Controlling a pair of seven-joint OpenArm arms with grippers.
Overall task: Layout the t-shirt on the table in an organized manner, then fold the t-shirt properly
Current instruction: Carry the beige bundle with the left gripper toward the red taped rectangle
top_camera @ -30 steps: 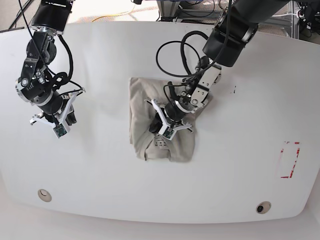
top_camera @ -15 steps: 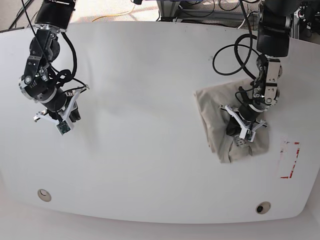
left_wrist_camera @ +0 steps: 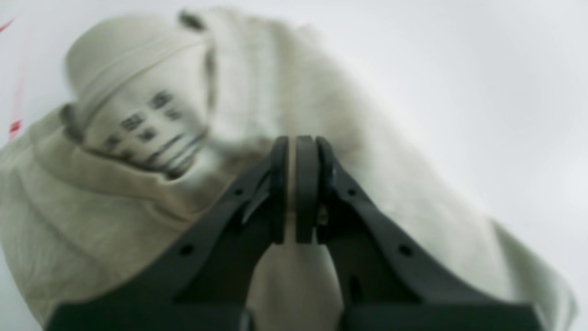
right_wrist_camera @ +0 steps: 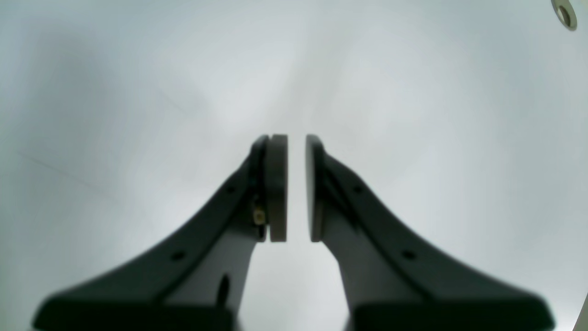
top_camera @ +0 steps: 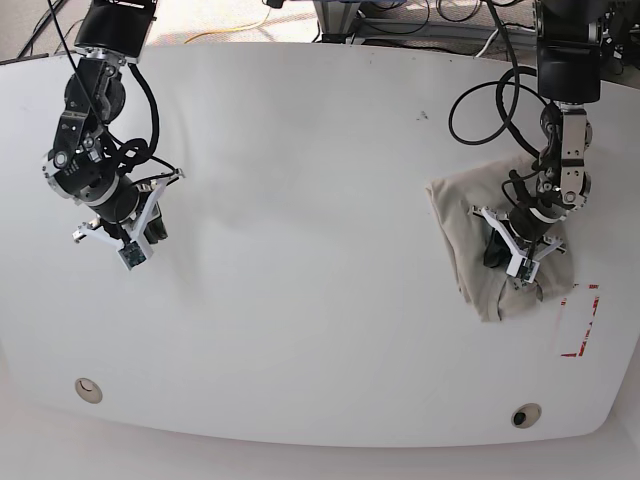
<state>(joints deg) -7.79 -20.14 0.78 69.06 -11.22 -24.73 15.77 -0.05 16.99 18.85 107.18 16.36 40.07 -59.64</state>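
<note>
T-shirt (top_camera: 475, 250): folded into a rumpled khaki-grey bundle at the worktop's (top_camera: 320, 160) right side in the base view, just beside the red-outlined mark (top_camera: 582, 322).
Left jaws (left_wrist_camera: 294, 188): pressed together on a thin fold of the shirt's cloth; neck label visible beyond them.
Right jaws (right_wrist_camera: 296, 188): narrow gap between the pads, nothing in it, hanging over bare worktop well apart from the shirt.
Round hole (right_wrist_camera: 564, 14): at the right wrist view's top corner.

T-shirt (top_camera: 460, 235) plain khaki-grey; table (top_camera: 300, 300) white, red-outlined mark (top_camera: 580, 320); grippers black.
</note>
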